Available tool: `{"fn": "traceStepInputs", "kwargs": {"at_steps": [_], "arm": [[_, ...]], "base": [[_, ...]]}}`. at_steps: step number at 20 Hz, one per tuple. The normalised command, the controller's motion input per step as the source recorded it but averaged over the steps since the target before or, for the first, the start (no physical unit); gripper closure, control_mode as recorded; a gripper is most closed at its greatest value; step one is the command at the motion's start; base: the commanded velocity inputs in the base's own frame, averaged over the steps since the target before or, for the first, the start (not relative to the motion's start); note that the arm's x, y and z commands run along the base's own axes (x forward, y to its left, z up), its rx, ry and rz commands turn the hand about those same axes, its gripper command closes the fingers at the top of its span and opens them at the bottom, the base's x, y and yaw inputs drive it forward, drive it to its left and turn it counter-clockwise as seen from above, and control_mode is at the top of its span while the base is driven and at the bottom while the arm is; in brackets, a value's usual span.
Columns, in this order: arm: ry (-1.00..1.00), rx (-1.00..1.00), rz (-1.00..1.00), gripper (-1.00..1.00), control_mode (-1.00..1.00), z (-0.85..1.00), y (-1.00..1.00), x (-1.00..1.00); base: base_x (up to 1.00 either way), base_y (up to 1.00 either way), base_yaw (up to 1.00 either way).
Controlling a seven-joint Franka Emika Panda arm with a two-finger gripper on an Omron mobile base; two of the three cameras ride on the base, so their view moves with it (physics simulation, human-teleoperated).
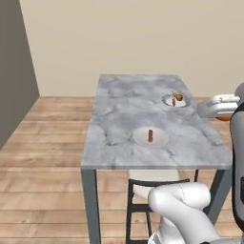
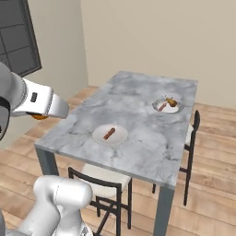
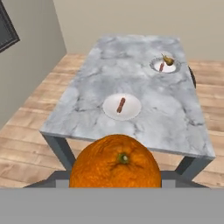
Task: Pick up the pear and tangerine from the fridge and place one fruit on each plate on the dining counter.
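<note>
- Tangerine (image 3: 115,161) sat tight in the gripper (image 1: 220,107), off the dining counter (image 1: 128,107).
- Near plate (image 3: 122,106) held a small red stick; the round fruit could bump it and roll away.

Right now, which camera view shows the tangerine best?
The hand view shows it best: the tangerine is large and close there, held in front of the camera with its stem end visible. In the left base view only an orange sliver peeks from under the hand; in the right base view a small part shows below the arm.
</note>
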Motion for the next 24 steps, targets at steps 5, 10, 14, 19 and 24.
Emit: {"fn": "traceStepInputs", "kwargs": {"at_steps": [5,10,14,19,24], "arm": [[0.0,0.0,0.0,1.0,1.0,0.0,0.0,0.0],[0.07,0.01,-0.04,1.0,-1.0,-0.07,0.01,0.2],[0.43,0.08,-0.13,1.0,-1.0,-0.64,0.03,1.0],[0.47,0.1,-0.01,1.0,-1.0,-0.88,-0.02,0.99],[0.29,0.1,0.0,1.0,-1.0,-0.85,-0.09,0.88]], "base": [[0.93,0.02,-0.22],[0.77,0.1,-0.17],[0.0,0.0,0.0],[0.0,0.0,0.0],[0.0,0.0,0.0]]}}
